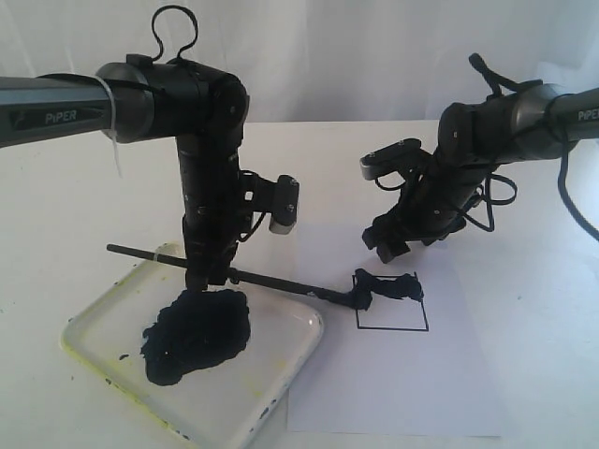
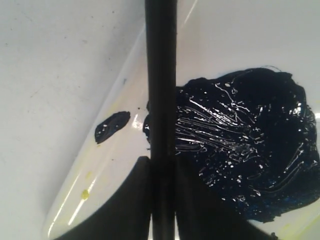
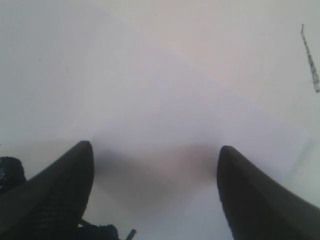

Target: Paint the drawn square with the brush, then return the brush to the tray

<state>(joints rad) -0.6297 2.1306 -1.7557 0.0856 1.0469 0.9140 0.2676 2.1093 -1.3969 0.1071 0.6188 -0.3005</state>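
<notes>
The thin black brush (image 1: 271,281) lies nearly level, its dark tip (image 1: 356,297) on the top left corner of the drawn square (image 1: 391,313). A blue-black daub (image 1: 388,283) covers the square's upper edge; the rest inside is white. My left gripper (image 1: 208,277) is shut on the brush shaft above the tray (image 1: 292,348). In the left wrist view the brush (image 2: 161,100) runs between the fingers (image 2: 131,200), over the black paint blob (image 2: 250,145). My right gripper (image 3: 155,155) hangs open and empty over the paper, just above the square's far side (image 1: 398,245).
The white paper sheet (image 1: 402,393) lies right of the tray. A big black paint blob (image 1: 195,334) fills the tray's middle, and a small paint spot (image 2: 112,126) sits near its rim. White table (image 1: 56,215) surrounds both.
</notes>
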